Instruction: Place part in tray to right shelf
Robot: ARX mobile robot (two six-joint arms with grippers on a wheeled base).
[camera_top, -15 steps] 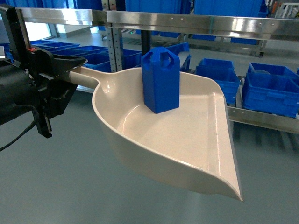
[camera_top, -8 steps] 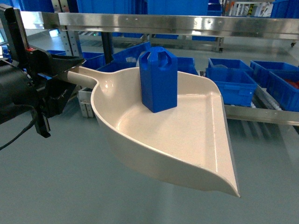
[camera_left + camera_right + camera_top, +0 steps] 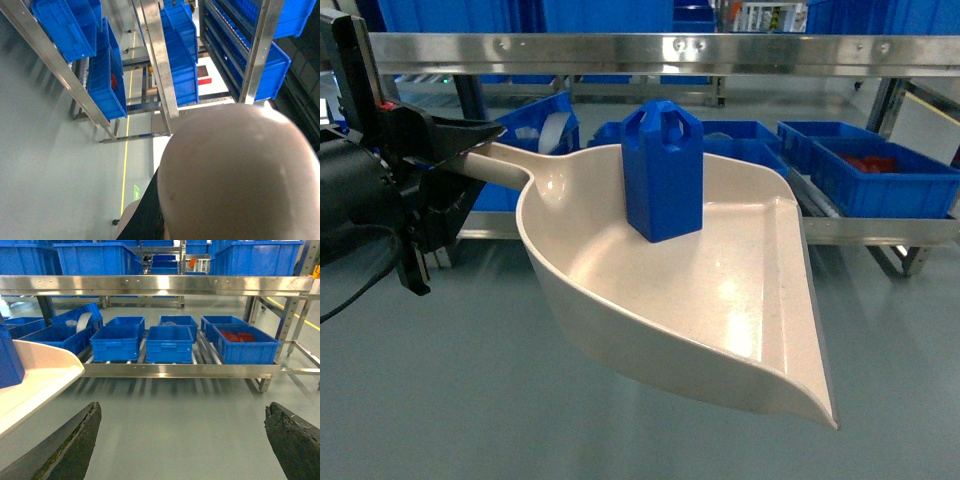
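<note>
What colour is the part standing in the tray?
Bright blue; the part shows best in the head view.

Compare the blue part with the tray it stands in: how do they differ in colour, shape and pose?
The part is bright blue; the tray is cream.
The part is a tall narrow block; the tray is a wide shallow scoop.
The part stands upright, loose; the tray is held by its handle in the left gripper.
Both look like plastic.

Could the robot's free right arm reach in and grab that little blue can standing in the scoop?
Probably yes. The blue can stands upright in the scoop with nothing above or around it. The right gripper is open and empty, just right of the scoop's edge.
</note>
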